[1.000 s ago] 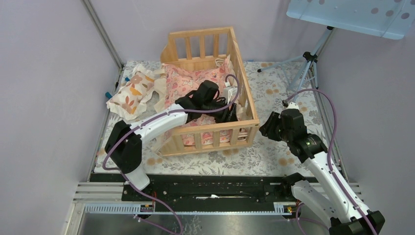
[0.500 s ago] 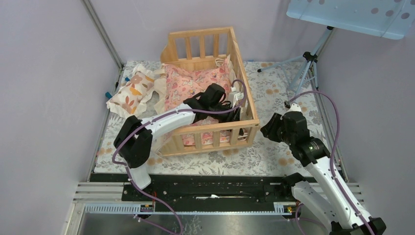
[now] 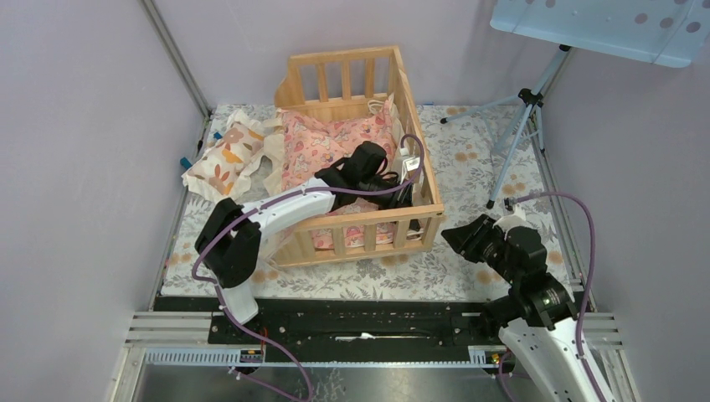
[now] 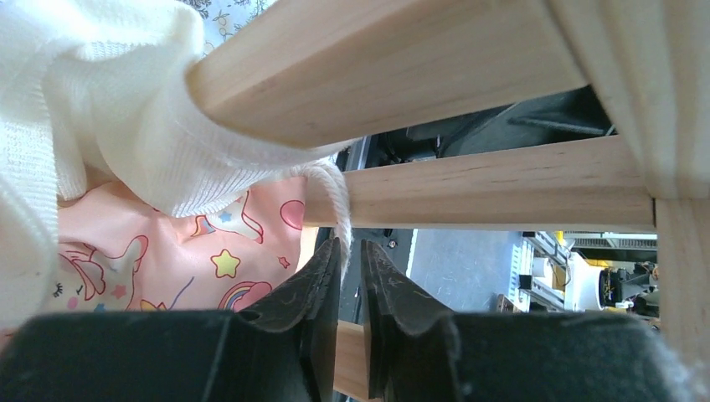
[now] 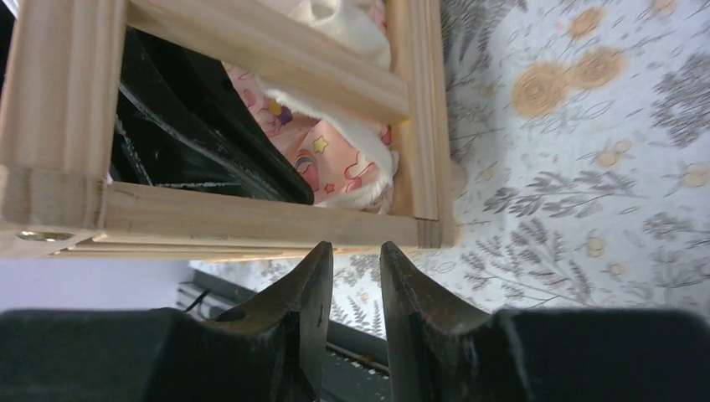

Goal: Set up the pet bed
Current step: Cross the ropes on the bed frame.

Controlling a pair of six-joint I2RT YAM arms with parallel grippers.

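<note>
The pet bed (image 3: 377, 218) is sitting mid-worktop (image 3: 469, 159), its long axis running near to far and its open side facing left. The left arm is stretching across the cushion (image 3: 318, 142) into the near right corner. Its hand (image 4: 350, 251) is nearly closed at a cream tie, and I cannot tell whether it is gripping. The right hand (image 3: 456, 234) is hovering just outside that corner, slightly open and empty.

I read the light natural-wood slatted pet bed (image 3: 368, 219) as smooth and matt. The pink printed cushion (image 3: 322, 142) looks like soft cloth.
</note>
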